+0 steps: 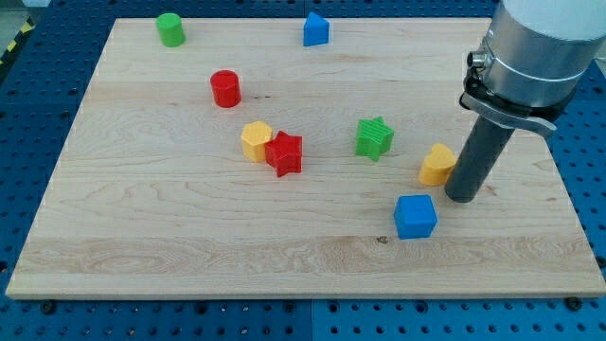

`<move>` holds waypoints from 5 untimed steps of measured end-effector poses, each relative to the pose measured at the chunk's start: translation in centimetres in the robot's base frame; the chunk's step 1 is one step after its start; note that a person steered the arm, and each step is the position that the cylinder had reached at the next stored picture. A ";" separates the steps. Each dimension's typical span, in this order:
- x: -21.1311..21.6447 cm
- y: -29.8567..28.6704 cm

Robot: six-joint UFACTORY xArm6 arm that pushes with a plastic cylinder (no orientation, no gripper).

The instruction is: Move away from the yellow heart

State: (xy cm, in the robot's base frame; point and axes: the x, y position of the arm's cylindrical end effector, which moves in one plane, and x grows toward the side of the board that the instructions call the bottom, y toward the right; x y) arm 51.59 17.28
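Note:
The yellow heart (437, 164) lies at the view's right on the wooden board (142, 237). My tip (464, 197) stands on the board just to the right of the heart and slightly below it, touching or nearly touching its right edge. The blue cube (415, 216) lies just below and to the left of my tip. The dark rod rises from the tip to the grey arm body (540, 47) at the view's top right.
A green star (374, 138) lies left of the heart. A yellow hexagon (256, 140) touches a red star (284, 153) mid-board. A red cylinder (225, 88), a green cylinder (170, 29) and a blue triangular block (315, 29) lie toward the top.

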 end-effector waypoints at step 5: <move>-0.1 1.0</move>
State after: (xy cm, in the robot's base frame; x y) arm 51.50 18.32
